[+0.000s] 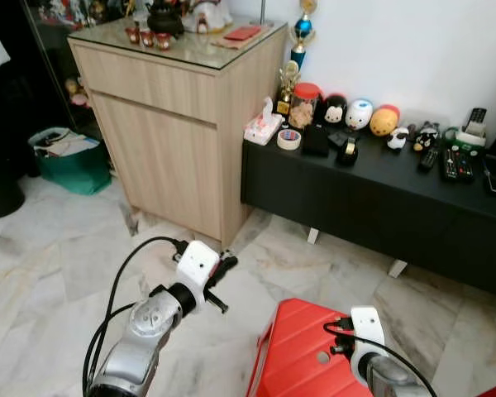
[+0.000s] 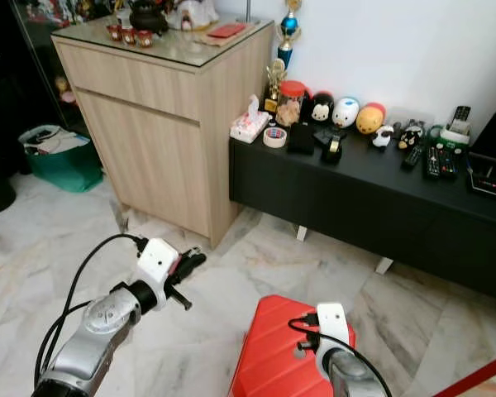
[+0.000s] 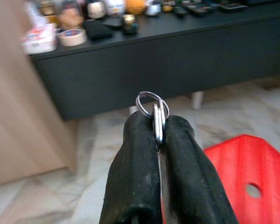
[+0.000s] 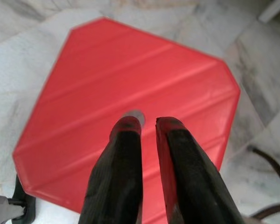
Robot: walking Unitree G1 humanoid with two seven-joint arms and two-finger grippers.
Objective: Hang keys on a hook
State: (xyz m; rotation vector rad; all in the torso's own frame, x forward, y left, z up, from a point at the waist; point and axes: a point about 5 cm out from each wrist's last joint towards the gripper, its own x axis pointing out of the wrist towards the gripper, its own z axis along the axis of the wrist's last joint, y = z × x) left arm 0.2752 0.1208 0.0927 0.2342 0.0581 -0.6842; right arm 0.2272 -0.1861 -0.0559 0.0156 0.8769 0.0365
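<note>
Keys sit pinched in the left end effector at lower centre, ring poking out; right end effector, fingers seemingly slightly apart, hovers over a red stool.

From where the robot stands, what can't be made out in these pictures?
- The keys: in the left wrist view the left claw shuts on them, so only the ring and a thin edge show.
- A hook to hang them on: none can be made out.
- The red stool: cut off by the bottom edge.
</note>
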